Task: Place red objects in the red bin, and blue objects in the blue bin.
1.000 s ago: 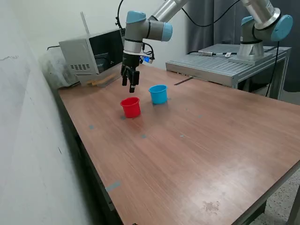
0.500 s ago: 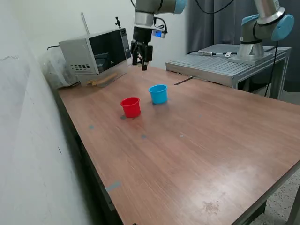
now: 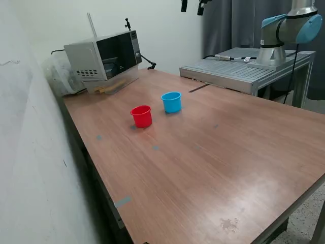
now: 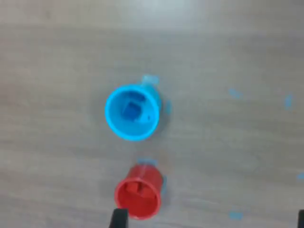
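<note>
While raised high above the wooden desk (image 3: 213,152), shows only dark end effector (image 3: 192,5) tips; open or closed, cannot tell. Stands upright beside the round red plastic cup (image 3: 141,116): round sky-blue plastic cup (image 3: 171,101), apart. Inside, seen from the wrist: dark blue cube (image 4: 130,107) in blue cup, red cube (image 4: 135,190) in red cup.
</note>
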You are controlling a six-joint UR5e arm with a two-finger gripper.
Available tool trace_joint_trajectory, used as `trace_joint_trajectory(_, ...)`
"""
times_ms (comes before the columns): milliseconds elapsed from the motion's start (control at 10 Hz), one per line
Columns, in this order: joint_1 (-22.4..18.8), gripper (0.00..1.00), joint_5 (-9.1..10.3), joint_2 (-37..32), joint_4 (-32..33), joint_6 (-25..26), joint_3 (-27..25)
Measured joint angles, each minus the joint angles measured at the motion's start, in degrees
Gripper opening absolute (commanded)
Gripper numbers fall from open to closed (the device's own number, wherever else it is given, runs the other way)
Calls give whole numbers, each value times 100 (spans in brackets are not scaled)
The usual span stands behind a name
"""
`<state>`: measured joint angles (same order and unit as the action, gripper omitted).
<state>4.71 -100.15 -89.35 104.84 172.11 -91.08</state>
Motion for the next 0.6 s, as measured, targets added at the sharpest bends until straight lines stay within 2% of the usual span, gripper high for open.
trace_joint_trajectory(300,-330,100,-110,-808,-853,216,-184)
trace_joint_trajectory(600,-519,100,-119,-1158,-1196,280,-438)
